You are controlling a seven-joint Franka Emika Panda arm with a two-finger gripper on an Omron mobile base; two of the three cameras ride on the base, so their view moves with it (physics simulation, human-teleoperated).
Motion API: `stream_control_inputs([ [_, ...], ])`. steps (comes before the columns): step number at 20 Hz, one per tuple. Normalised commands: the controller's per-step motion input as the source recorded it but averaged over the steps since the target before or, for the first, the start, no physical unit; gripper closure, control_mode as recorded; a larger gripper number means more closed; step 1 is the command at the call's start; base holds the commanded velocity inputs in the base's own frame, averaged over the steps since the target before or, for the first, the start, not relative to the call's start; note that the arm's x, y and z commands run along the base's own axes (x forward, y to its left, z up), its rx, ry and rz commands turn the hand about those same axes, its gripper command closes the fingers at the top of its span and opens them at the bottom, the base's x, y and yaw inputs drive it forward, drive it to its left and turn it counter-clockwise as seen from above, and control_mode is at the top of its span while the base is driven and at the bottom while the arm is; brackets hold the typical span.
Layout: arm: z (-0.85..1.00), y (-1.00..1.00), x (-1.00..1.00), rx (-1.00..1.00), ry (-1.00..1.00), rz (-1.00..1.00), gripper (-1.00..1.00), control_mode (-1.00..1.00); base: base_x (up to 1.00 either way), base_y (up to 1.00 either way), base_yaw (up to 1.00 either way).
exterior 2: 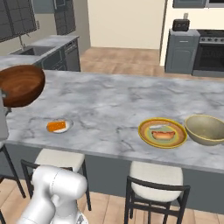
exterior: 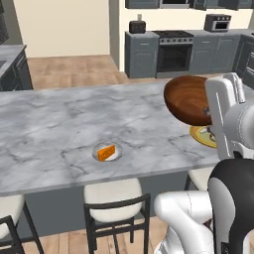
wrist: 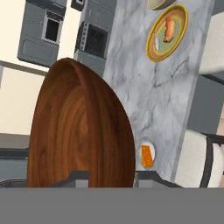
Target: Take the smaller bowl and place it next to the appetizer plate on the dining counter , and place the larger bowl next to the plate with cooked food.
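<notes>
The fingers (wrist: 107,177) are grasping the smaller bowl (exterior: 189,99) by its rim, carrying it in the air above the dining counter (exterior: 59,119); in the hand view the bowl is looming large, its wood-grain inside facing the camera. In the right base view the bowl is hanging at about 10 o'clock from the appetizer plate (exterior 2: 59,126), well apart from it. That small pale plate is sitting near the counter's front edge, carrying one orange wedge (exterior 2: 56,126). Further along, at 3 o'clock from it in the right base view, the plate with cooked food (exterior 2: 162,132) is lying flat, and the larger bowl (exterior 2: 206,129) is standing just beside it at its 3 o'clock. Nothing is lying on the marbled slab between the two plates. White-seated black stools (exterior 2: 156,180) are standing under the counter's near edge. Beyond the counter, a wooden floor (exterior 2: 122,54) is running to grey cabinets (exterior: 142,52), an oven (exterior: 174,54) and a cream wall (exterior 2: 127,22).
</notes>
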Motion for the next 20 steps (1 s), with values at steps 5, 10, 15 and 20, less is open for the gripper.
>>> stream_control_inputs([
  [5,-0.19,-0.2,0.48,0.02,0.17,0.12,1.0,-1.0,0.4,0.0,-0.06],
  [10,-0.66,-0.7,0.42,0.0,0.05,0.57,1.0,-1.0,0.0,0.0,0.0],
  [15,-0.58,-0.14,0.46,-0.14,-0.01,0.31,1.0,-1.0,0.0,0.0,0.0],
  [20,-0.61,0.0,0.76,-0.15,0.15,0.0,1.0,-1.0,0.0,0.0,0.0],
])
